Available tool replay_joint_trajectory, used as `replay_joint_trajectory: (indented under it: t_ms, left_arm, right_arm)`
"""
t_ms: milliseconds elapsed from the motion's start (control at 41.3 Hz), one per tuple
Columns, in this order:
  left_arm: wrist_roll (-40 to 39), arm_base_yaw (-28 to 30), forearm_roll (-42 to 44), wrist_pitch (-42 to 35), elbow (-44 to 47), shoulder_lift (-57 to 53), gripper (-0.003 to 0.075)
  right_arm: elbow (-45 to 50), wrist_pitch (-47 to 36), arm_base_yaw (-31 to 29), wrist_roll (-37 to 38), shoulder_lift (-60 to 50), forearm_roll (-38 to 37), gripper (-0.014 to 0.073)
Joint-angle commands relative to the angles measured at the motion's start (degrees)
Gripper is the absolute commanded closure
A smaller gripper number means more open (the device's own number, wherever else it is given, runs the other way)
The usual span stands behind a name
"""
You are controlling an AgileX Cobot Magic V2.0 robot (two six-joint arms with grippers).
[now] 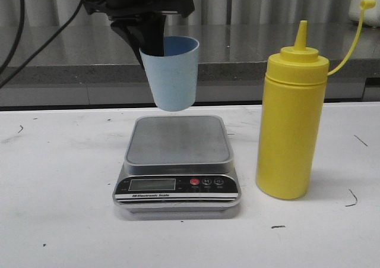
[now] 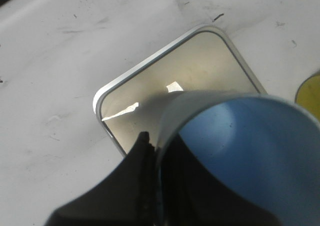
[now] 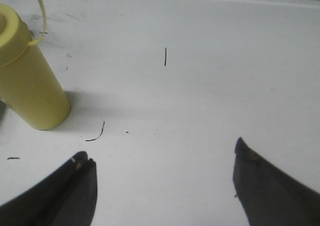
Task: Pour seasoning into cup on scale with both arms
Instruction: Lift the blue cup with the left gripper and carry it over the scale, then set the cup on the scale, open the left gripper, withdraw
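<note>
— Nearest us sits the scale point(image 1: 177, 164) on the white desk point(image 1: 59, 220). What do we hold?

— Our left end effector point(image 1: 155, 42) pinches the rim of the pale blue cup point(image 1: 173, 72), one finger inside and one outside, keeping it upright in the air above the steel platform, not touching it.

— And our right end effector point(image 3: 162, 173)?

— Spread wide over bare desk, gripping nothing. We see the yellow bottle point(image 1: 292, 122) standing upright just right of the scale, well apart from those fingers.
</note>
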Motion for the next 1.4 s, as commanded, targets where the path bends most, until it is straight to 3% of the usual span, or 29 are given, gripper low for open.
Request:
replay_joint_trajectory:
  t_ms: [0,484,557,774,847,1137,1379]
  left_arm:
    - [-0.3,-0.4,-0.8,-1.2,-2.2,-1.9,0.074]
    - [-0.3,-0.4,-1.0,-1.8,-2.2,1.4,0.0717]
    - [-0.3,-0.4,-1.4,-1.8,-2.2,1.6,0.0657]
    - [-0.3,-0.4,-3.1,-1.6,-2.2,1.6,0.0375]
    - [-0.3,-0.4,-3.0,-1.3,-2.7,1.6,0.0333]
    - [-0.3,-0.4,-2.3,3.3,-6.0,-3.2,0.0332]
    - [-0.7,-0.4,-1.7,1.3,-0.8,-14.5,0.0332]
  right_arm:
    - [-1.7,-3.2,-0.4,-0.7,0.5,0.0,0.0013]
    - [-1.7,-3.2,-0.4,-0.7,0.5,0.0,0.0013]
    - [-1.7,-3.2,-0.4,-0.7,0.5,0.0,0.0013]
    - [-1.7,-3.2,-0.4,-0.7,0.5,0.0,0.0013]
    - [-1.7,-3.2,-0.4,-0.7,0.5,0.0,0.0013]
    - [-1.7,-3.2,-0.4,-0.7,0.5,0.0,0.0013]
    - [-1.7,-3.2,-0.4,-0.7,0.5,0.0,0.0013]
